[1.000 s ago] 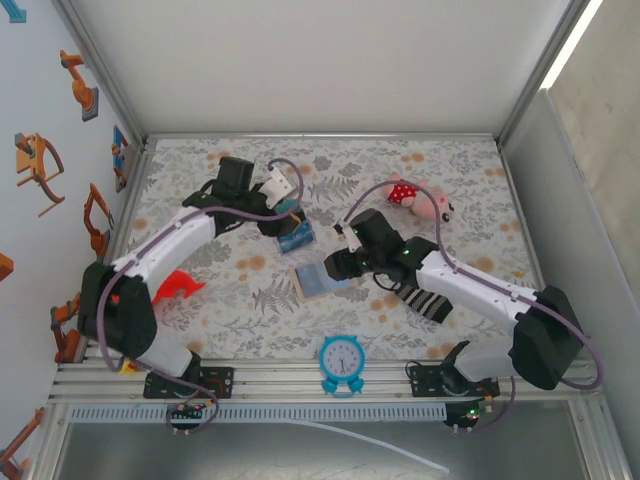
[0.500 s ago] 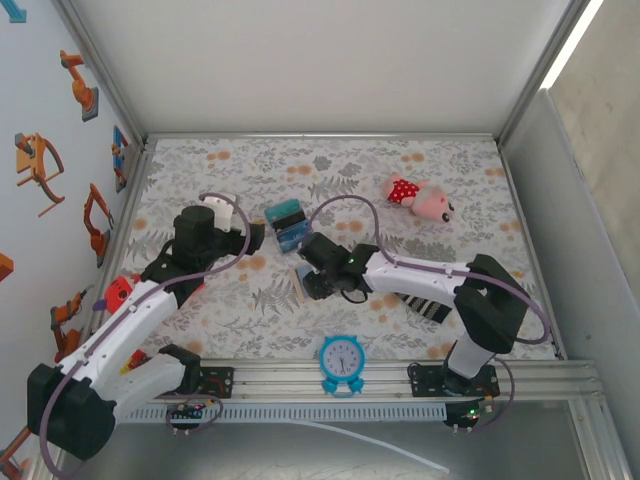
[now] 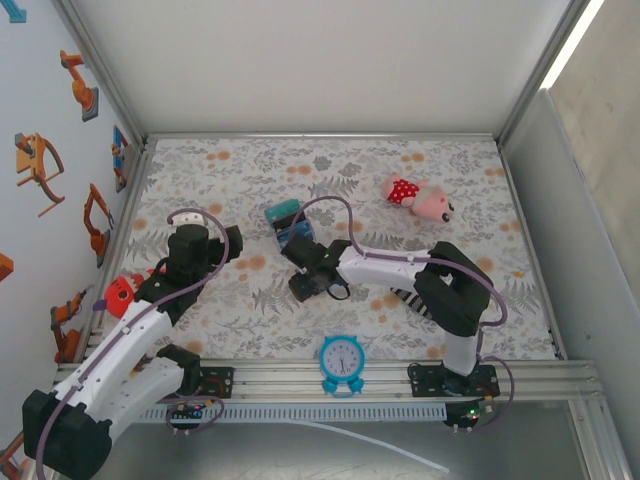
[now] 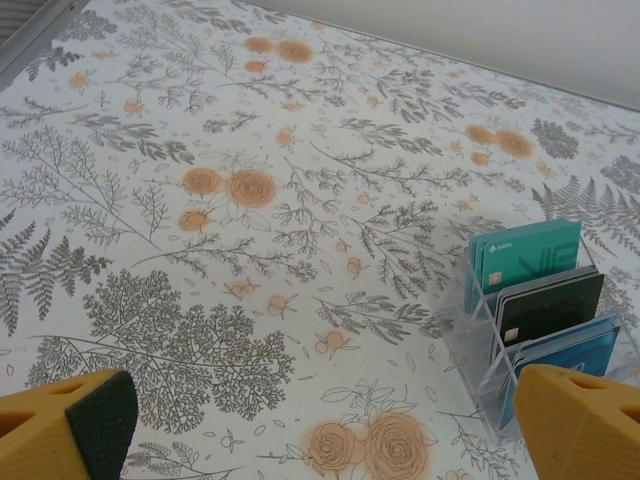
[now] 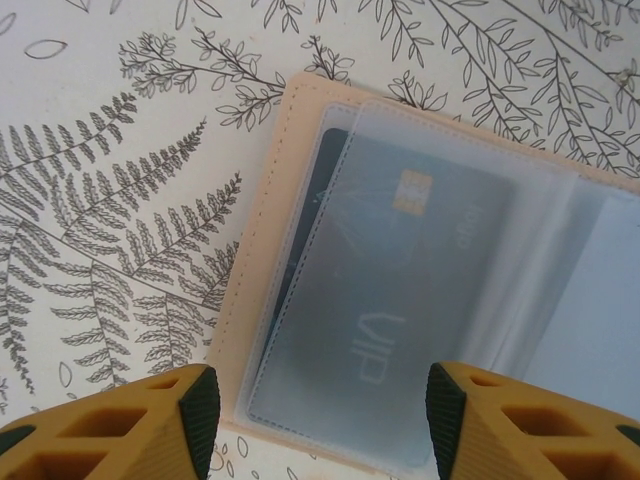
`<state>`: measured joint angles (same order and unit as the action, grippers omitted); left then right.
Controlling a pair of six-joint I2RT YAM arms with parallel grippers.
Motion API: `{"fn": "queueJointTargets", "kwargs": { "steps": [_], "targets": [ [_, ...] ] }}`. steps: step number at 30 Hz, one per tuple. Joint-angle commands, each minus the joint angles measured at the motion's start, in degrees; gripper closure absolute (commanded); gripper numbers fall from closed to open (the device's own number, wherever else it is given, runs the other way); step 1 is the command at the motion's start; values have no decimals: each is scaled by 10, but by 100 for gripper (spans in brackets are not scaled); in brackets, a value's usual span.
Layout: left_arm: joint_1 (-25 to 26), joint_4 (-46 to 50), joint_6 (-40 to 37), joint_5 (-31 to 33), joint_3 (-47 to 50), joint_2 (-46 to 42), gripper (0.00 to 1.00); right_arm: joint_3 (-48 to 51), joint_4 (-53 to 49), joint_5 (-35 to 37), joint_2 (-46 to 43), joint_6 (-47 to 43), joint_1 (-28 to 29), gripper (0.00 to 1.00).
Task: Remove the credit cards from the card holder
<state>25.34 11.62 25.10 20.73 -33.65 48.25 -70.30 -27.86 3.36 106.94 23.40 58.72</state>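
Observation:
The card holder point(image 5: 262, 236) lies open on the flowered table, tan at the rim with clear sleeves inside. One of the credit cards point(image 5: 400, 300), grey-blue with a chip and "VIP" on it, sits in its left sleeve, with a darker card edge behind it. My right gripper point(image 5: 320, 405) point(image 3: 308, 282) hovers just above it, open, its fingers to either side of that sleeve. More credit cards, teal point(image 4: 525, 255), black and blue, stand in a clear rack point(image 4: 478, 345). My left gripper point(image 4: 320, 420) is wide open and holds nothing, left of the rack.
The rack with cards point(image 3: 287, 224) stands just behind my right gripper. A blue clock point(image 3: 342, 357) sits at the near edge, a striped sock point(image 3: 408, 300) under the right arm, a pink plush toy point(image 3: 420, 200) at back right, and a red object point(image 3: 120, 292) by the left arm.
My left arm has pulled back from the rack toward the near left, its gripper opening wide. My right gripper has moved left over the card holder.

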Motion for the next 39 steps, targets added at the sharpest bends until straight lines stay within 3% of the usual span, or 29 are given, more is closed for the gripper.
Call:
{"fn": "queueJointTargets", "kwargs": {
  "steps": [1, 13, 32, 39],
  "targets": [
    [-3, 15, 24, 14, 2, 8, 3, -14, -21, 13, 14, 0, 4, 42],
    [-3, 13, 31, 0, -4, 42, 3, -6, -15, 23, 35, 4, 3, 46],
    [-4, 37, 27, -16, -13, 12, 3, 7, 15, -38, -11, 5, -3, 80],
    [-2, 47, 31, -17, -10, -16, 3, 32, 31, -72, -39, 7, -2, 86]
  ]
}}
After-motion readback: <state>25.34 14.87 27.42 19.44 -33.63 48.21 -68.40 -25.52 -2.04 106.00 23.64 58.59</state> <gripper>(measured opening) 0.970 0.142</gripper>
